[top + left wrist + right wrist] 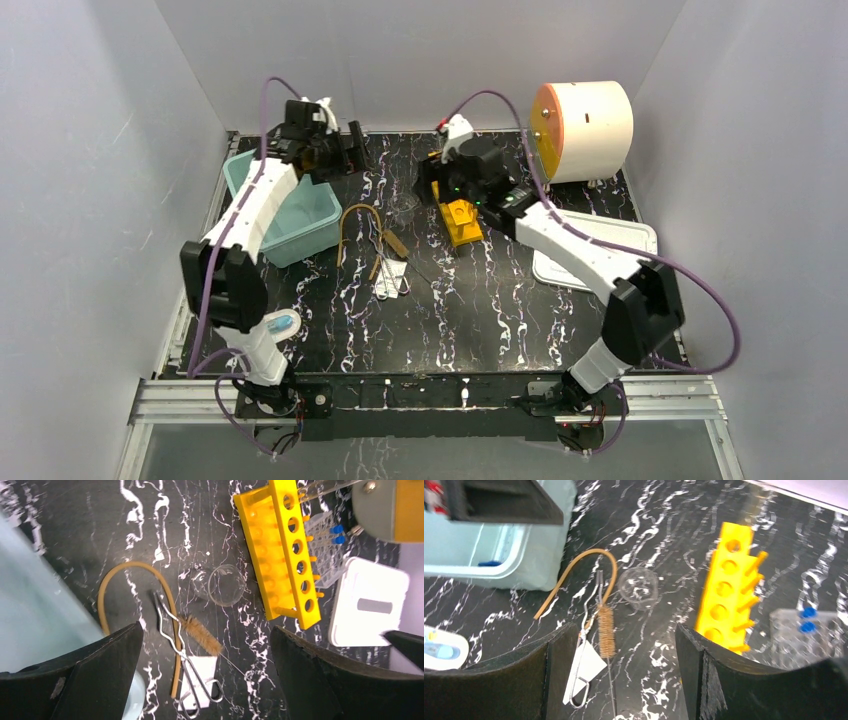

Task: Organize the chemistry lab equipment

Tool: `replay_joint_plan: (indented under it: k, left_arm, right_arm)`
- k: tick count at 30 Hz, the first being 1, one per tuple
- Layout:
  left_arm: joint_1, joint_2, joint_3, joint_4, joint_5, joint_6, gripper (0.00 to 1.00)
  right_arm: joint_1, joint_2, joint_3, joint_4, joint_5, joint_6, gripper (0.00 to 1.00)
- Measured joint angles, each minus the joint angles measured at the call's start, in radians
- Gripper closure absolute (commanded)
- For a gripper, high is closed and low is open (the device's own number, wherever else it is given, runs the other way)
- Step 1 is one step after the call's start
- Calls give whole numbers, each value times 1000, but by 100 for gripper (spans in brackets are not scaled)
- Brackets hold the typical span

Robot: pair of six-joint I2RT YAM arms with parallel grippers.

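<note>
The yellow rack [461,224] lies mid-table, with the clear tube rack [327,550] holding blue-capped tubes just past it. A clear glass beaker [226,584] stands upright beside the rack. The amber rubber tube [360,207] arches next to it, with metal tongs [186,656], a bristle brush [201,634] and a white paper [201,674] at its foot. My left gripper [343,147] hovers open by the teal bin's far corner, holding nothing. My right gripper [433,190] hangs open and holding nothing above the yellow rack's [725,591] far end, beaker [639,587] and brush [606,630] below it.
A teal bin [300,225] stands at the back left. A white tray [600,262] lies at the right, and a large white drum with an orange face [585,128] stands behind it. White walls close in the table on three sides.
</note>
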Motion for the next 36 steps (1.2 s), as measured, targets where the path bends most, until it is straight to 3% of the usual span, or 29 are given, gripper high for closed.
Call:
replay_joint_plan:
  k: [12,17,24,36]
  left_arm:
    - [-190,393,264,-116,-127,212,2]
    - [-225,454,302,-172,-117,348,2]
    - [-219,463,302,-196,5,459,2]
    - [-238,541,314,-145,-26,484,24]
  right_arm:
    - [-131,-225,-200,-103,75,89,20]
    - [-148,-255,-229,-113,80,109,20]
    - [-164,-257,-232,-118,86,115,20]
    - [-179,-257,-232,-118,80,112,20]
